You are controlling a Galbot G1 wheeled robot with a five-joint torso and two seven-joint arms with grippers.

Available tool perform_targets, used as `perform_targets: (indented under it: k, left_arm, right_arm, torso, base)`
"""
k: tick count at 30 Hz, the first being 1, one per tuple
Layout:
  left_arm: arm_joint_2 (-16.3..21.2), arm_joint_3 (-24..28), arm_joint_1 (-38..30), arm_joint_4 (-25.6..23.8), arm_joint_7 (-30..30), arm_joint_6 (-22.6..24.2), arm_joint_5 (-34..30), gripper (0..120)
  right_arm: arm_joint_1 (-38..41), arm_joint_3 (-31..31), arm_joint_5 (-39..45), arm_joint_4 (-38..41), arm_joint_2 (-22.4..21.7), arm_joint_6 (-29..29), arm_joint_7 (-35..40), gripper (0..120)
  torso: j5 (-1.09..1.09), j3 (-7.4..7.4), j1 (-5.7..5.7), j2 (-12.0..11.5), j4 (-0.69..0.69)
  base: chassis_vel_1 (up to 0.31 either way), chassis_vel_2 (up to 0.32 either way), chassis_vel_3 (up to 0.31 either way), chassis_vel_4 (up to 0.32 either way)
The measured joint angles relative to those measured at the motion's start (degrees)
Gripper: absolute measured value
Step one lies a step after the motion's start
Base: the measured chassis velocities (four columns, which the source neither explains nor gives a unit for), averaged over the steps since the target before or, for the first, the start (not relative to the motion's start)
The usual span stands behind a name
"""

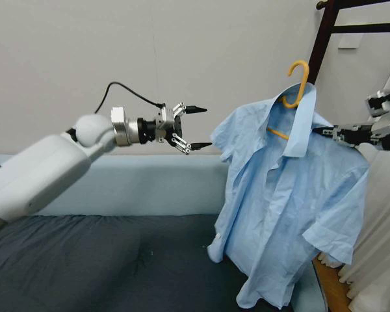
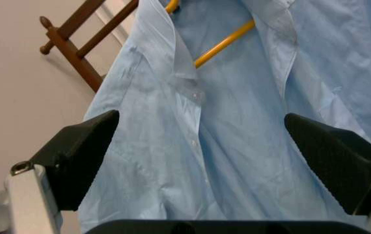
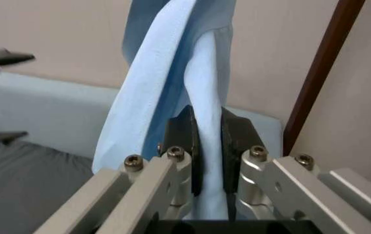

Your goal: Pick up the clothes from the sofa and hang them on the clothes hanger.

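Blue shirt point(image 1: 279, 208) hung on a yellow hanger point(image 1: 298, 81) above the right end of the sofa point(image 1: 104, 260), its shoulder pinched by the right gripper point(image 1: 322, 132). The left gripper point(image 1: 207, 127) hovered left of it, fingers spread, not touching.

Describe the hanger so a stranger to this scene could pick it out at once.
Start at the dark wooden rack against the wall on the robot's right. Beside it the right gripper holds up a light blue shirt by its shoulder, with the open left gripper across from it. The hanger sits inside the collar: the one yellow thing here, its hook poking out above.
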Motion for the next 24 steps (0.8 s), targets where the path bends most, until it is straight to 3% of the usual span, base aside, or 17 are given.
perform_targets:
  k: [7,14,17,20,23,24]
  left_arm:
    - [-3.4,0.6,4.5,-3.7,-14.2,0.2,2.1,100]
    - [-6.8,5.8,4.6,-8.4,-29.3,2.7,4.1,100]
    - [-7.4,7.0,4.6,-9.5,-32.2,3.9,4.0,100]
    - [-9.2,9.5,4.1,-11.9,-38.7,6.6,2.3,96]
    - [-9.7,10.2,3.8,-12.8,-41.2,7.4,1.4,94]
    - [-10.0,10.5,3.6,-13.4,-43.2,7.8,1.0,88]
  right_arm:
    - [0.0,1.8,3.7,2.4,-0.9,0.3,2.2,7]
    - [-0.2,4.2,7.5,5.1,-2.0,0.0,3.9,7]
    - [-0.3,4.5,7.8,5.3,-2.2,0.0,3.9,7]
    - [-0.4,4.8,8.1,5.3,-2.7,-0.1,3.9,7]
    - [-0.3,4.8,8.1,5.3,-2.8,-0.1,3.9,7]
    - [-0.3,4.6,8.1,5.4,-2.8,-0.2,3.8,7]
  torso:
    - [0.02,0.00,0.00,0.0,0.00]
    - [0.02,0.00,0.00,0.0,0.01]
    - [0.02,0.00,0.00,0.0,0.01]
    - [0.02,0.00,0.00,0.0,0.01]
    - [0.03,0.00,0.00,0.0,0.00]
    - [0.02,0.00,0.00,0.0,0.01]
  base:
    - [0.000,0.000,0.000,0.000]
    - [0.000,0.000,0.000,0.000]
    - [0.000,0.000,0.000,0.000]
    - [0.000,0.000,0.000,0.000]
    - [0.000,0.000,0.000,0.000]
    - [0.000,0.000,0.000,0.000]
